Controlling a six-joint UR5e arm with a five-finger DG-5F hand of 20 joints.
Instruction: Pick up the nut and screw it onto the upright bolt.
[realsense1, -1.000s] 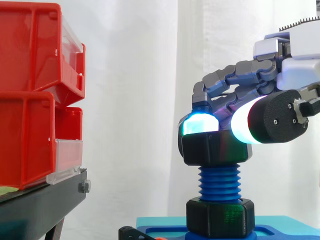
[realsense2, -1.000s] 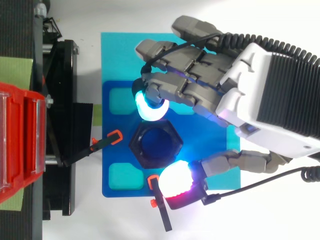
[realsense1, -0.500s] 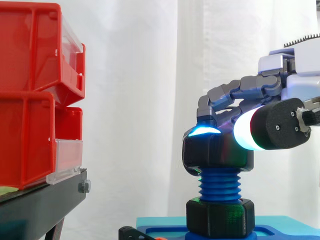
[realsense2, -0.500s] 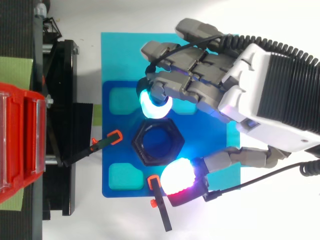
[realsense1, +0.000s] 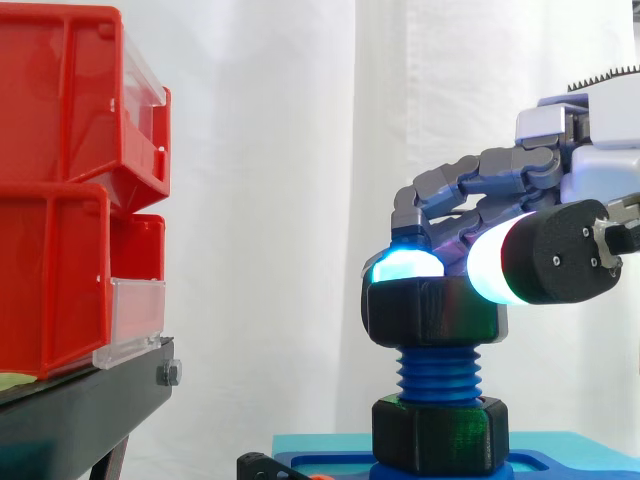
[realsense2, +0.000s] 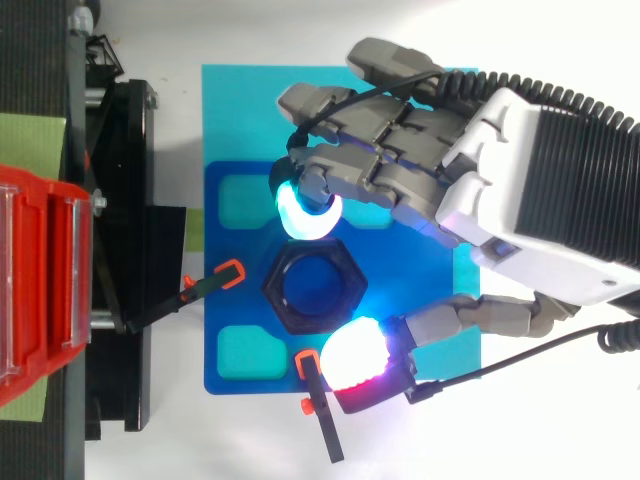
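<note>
**Nut sits on the bolt top**

Red bins (realsense1: 70, 200) stand at the left. The black nut (realsense1: 430, 312) sits on top of the blue upright bolt (realsense1: 438, 370). From the right, the hand (realsense2: 520, 190) pinches the nut with curled fingers (realsense2: 305, 215) and thumb.

- The nut (realsense1: 432, 312) is black and hexagonal, threaded level onto the top of the bolt; from above, the bolt's blue end shows through its hole
- The bolt (realsense1: 438, 372) is blue and coarse-threaded, standing upright, with bare thread showing below the nut
</note>
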